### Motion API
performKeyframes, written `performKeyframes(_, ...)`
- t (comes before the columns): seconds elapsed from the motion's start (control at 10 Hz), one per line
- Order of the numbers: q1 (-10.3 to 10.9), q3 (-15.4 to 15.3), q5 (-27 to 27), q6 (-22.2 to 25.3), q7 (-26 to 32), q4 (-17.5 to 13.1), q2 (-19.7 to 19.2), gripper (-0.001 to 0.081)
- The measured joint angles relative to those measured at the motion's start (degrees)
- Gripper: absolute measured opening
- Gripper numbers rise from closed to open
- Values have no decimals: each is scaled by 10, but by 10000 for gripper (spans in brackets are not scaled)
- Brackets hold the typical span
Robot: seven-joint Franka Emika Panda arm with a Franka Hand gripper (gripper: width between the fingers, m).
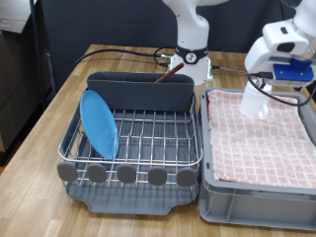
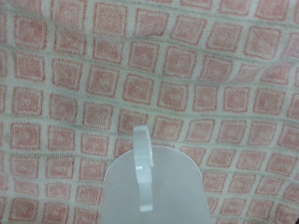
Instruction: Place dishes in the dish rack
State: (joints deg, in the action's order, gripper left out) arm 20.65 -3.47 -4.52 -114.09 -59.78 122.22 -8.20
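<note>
The silver wire dish rack stands at the exterior view's left on its dark drip tray, with the tall grey caddy at its back. The light-blue plate stands on edge in the rack's left side. The reddish-brown wooden spoon sticks up out of the caddy. My gripper hangs at the exterior view's right and is open over the small white cup, which is on the checked cloth. The wrist view shows the cup close up, and the fingers do not show there.
A grey plastic crate lined with red-and-white checked cloth sits right of the rack; the cloth fills the wrist view. The arm's base and cables stand behind the caddy. The wooden table's edge runs along the left.
</note>
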Motion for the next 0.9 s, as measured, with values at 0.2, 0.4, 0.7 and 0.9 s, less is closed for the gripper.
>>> performKeyframes(0.2,-1,-1,13,-45,4,24,-16,803)
performKeyframes(0.4,-1,-1,11,-42,3,22,-16,803)
performKeyframes(0.7,-1,-2,8,-53,4,39,-16,803)
performKeyframes(0.9,0,-4,-6,-76,16,58,-17,803)
